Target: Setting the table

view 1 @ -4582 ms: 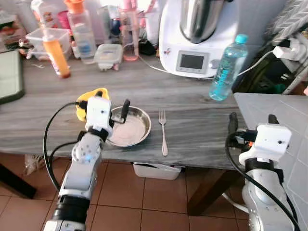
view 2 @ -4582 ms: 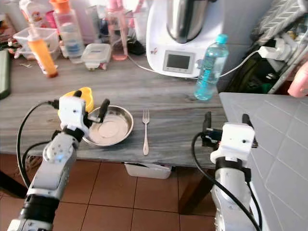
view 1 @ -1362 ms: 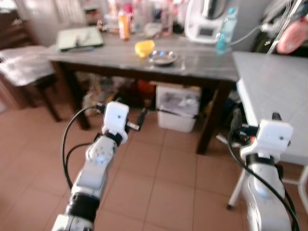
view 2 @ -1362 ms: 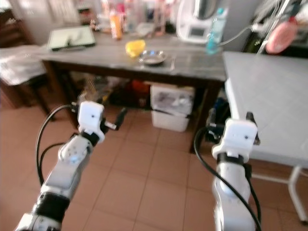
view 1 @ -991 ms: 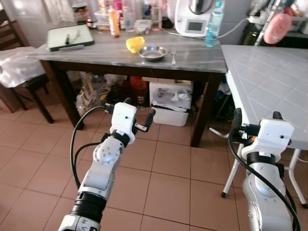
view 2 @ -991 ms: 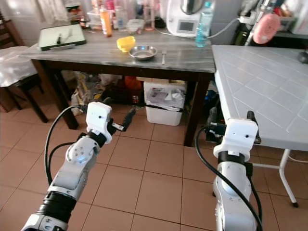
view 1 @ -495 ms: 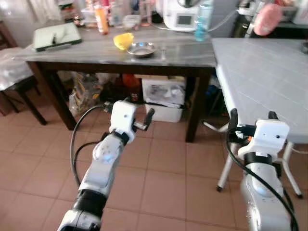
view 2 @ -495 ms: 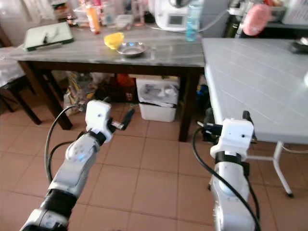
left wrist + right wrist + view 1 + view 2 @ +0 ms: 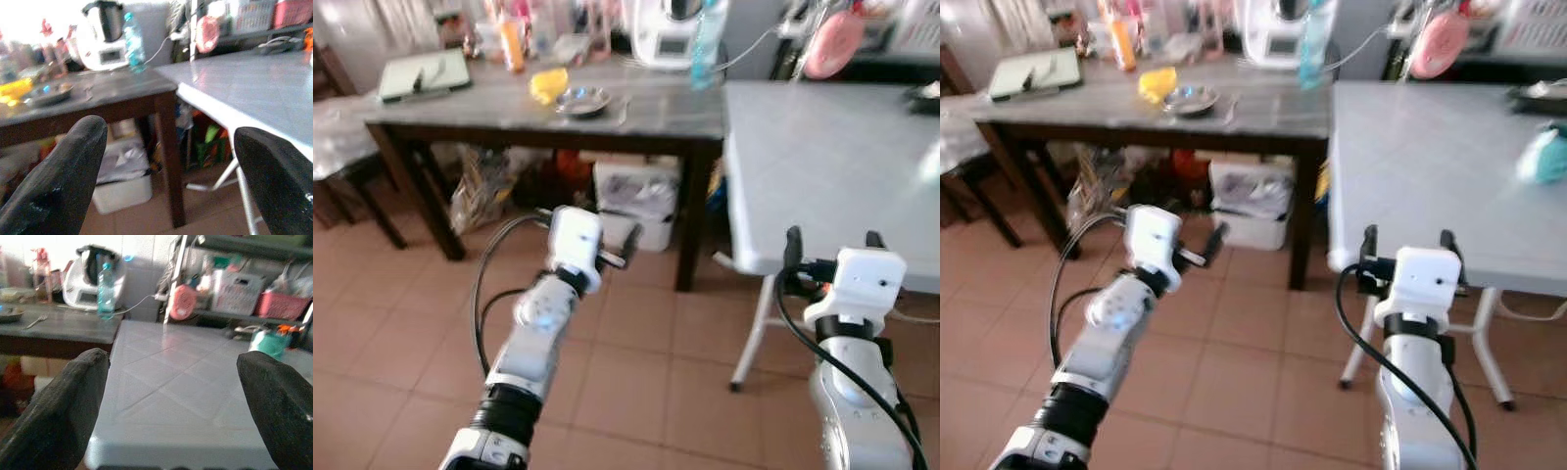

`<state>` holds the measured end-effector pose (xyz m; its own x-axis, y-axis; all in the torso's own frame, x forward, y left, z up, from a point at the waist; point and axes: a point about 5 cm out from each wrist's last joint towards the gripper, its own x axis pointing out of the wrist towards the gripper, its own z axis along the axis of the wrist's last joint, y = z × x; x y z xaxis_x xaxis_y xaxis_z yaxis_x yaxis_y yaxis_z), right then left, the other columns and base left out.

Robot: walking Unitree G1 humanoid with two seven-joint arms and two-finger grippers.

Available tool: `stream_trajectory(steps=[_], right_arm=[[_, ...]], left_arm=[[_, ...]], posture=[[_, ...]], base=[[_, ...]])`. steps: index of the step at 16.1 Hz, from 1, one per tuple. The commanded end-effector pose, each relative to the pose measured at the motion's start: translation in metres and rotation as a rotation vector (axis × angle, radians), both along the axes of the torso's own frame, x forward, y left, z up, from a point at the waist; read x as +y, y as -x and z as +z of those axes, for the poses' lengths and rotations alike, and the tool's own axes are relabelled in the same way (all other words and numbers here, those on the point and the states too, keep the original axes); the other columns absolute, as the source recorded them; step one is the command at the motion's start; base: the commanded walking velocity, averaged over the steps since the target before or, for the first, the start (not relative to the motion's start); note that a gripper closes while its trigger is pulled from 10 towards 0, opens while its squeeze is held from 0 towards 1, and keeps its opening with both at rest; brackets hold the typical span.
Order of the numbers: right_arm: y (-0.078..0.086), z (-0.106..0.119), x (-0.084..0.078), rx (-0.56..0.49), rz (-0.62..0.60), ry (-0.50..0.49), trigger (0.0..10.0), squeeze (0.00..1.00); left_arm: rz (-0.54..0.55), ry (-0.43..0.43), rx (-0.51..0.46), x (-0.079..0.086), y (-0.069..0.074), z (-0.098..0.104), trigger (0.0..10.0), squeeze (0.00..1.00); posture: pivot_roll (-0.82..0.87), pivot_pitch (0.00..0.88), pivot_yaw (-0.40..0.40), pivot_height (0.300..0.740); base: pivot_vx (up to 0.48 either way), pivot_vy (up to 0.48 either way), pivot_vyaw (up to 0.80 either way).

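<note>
On the dark wooden table (image 9: 661, 117) at the back lie a steel plate (image 9: 582, 99), a yellow bowl (image 9: 548, 85) to its left and a fork (image 9: 35, 322) to its right. I stand well back from that table, over the tiled floor. My left gripper (image 9: 597, 230) is held open in the air at chest height, nothing between its fingers. My right gripper (image 9: 832, 240) is also open and empty, level with the near edge of a white tiled table (image 9: 822, 157). The left wrist view shows the plate (image 9: 46, 93) far off on the left.
A white kitchen machine (image 9: 664, 29) and a blue water bottle (image 9: 705, 44) stand at the wooden table's back. A white bin (image 9: 631, 201) sits under it. A teal object (image 9: 1540, 157) lies on the white table. A green board (image 9: 421, 73) lies at the far left.
The view has swung to the right: the wooden table has slid left and the white table takes up more of the picture. Both grippers stay open and empty.
</note>
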<state>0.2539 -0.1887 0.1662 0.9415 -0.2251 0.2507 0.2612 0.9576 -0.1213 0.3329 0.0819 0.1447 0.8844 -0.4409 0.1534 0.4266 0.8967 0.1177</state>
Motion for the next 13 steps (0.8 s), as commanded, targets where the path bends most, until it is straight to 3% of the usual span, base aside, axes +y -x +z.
stream_trajectory(steps=[1,13], right_arm=[[-0.0012,0.0036,0.0062,-0.012,0.015,0.0,10.0,0.0],[0.0016,0.0034,0.005,-0.014,-0.003,0.007,10.0,0.0]], left_arm=[[0.036,-0.013,-0.004,0.0112,-0.0034,0.0003,10.0,0.0],[0.018,-0.003,-0.003,0.0025,-0.0058,-0.0002,10.0,0.0]], posture=[[0.08,0.052,0.036,0.74],[0.06,0.055,0.047,0.74]], base=[[0.0,-0.394,0.0],[0.0,-0.378,0.0]])
